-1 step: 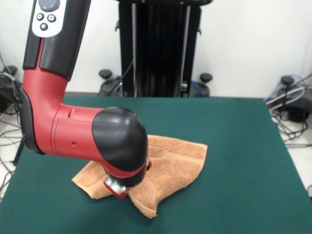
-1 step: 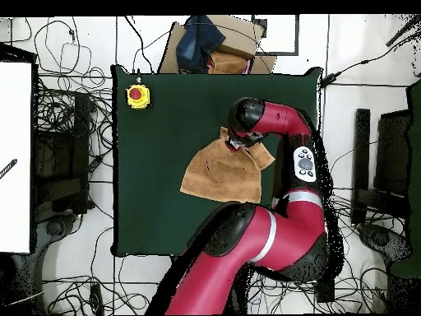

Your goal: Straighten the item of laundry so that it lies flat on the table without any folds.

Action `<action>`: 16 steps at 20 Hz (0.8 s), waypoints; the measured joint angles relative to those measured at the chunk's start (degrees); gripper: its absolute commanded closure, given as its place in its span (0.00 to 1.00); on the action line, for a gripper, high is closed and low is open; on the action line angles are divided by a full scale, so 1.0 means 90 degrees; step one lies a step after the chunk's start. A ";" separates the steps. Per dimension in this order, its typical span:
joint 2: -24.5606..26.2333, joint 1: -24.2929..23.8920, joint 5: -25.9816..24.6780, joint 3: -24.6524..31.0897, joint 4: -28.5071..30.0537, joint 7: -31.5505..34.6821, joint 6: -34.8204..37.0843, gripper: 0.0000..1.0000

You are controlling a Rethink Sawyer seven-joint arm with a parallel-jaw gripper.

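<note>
Peach-orange terry towel (image 1: 170,163) lies rumpled and folded mid-surface (image 1: 234,146), the gripper (image 1: 117,187) low at one edge, probably mid-grasp; whether its fingers are spread or pinching cloth I cannot tell; next, draw that edge outward.

The towel (image 1: 170,163) is peach-orange terry, lying rumpled on the dark green desk (image 1: 243,146), near the desk's middle. It is not flat: one side is folded over on itself, and a creased corner juts out toward the desk's front edge. From overhead it (image 2: 215,173) forms an uneven, skewed patch.
</note>
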 measured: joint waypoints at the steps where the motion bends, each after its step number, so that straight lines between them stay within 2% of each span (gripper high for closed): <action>1: -0.0001 0.0000 0.0000 -0.0002 0.0001 0.0000 0.0000 1.00; 16: -0.0045 0.0032 0.0022 -0.0213 0.0106 0.0000 -0.0004 1.00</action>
